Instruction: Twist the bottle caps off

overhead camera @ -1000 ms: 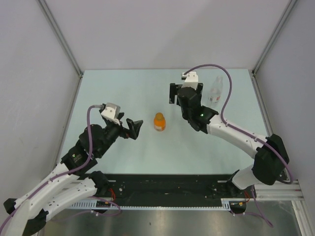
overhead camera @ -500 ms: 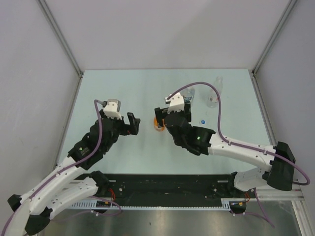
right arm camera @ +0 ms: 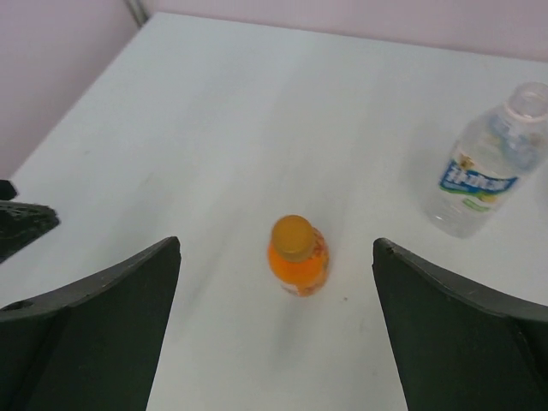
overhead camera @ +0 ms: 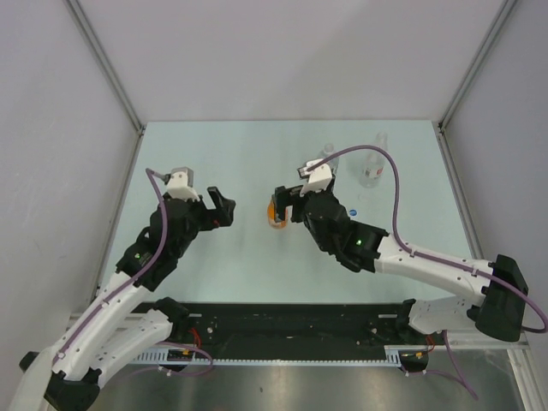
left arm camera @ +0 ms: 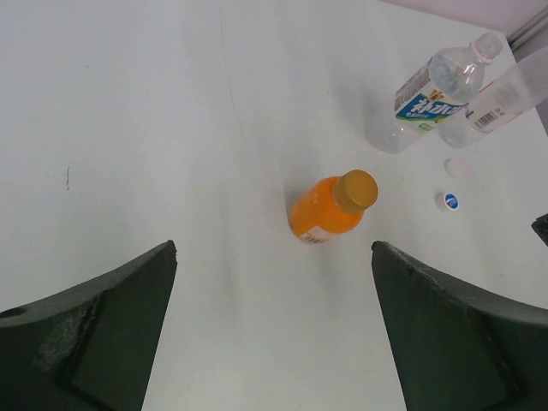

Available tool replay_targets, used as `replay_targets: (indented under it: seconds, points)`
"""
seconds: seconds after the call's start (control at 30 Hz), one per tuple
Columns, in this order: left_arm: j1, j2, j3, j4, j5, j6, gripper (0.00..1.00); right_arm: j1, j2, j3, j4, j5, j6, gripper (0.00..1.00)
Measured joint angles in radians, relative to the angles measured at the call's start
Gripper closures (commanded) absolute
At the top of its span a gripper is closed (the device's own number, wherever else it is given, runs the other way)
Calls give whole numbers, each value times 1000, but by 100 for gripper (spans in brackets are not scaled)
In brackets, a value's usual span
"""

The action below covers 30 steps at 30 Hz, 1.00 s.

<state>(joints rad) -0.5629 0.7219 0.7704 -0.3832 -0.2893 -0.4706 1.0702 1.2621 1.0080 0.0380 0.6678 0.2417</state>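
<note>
- Roughly mid-bench stands the squat orange bottle, upright, with its orange cap on the neck and a pale label around the lower body.
- On its left-edge side the left gripper hangs well apart from it, dark fingers spread wide and holding nothing.
- Close on the right-edge side is the right gripper, jaws likewise wide and empty. Its wrist view shows the bottle between the fingers, untouched, and from overhead the wrist hides part of the bottle.
- Toward the far right corner two clear plastic bottles stand near each other. The ribbed blue-label bottle has a bare neck, and the slim clear bottle stands nearer the right edge.
- Two small round caps lie loose between those bottles and the orange one: a white cap with a blue mark and a plain whitish cap, apart from each other.
- The bench top is pale and matte.
- A purple cable arcs over the blue-label bottle in the overhead view.
</note>
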Motion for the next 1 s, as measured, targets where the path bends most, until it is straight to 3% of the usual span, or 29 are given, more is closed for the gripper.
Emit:
replay_targets:
  seconds: [0.17, 0.37, 0.63, 1.0]
  points:
    - [28, -61, -25, -23, 22, -3, 0, -50, 45, 0, 80, -140, 5, 6]
    - [37, -112, -38, -39, 48, -1, 0, -148, 237, 0, 125, -237, 43, 8]
    - [37, -144, -74, -45, 92, 2, 0, -158, 398, 42, 133, -271, 54, 8]
    - [37, -147, -100, -45, 119, 11, 0, -163, 491, 100, 143, -271, 76, 12]
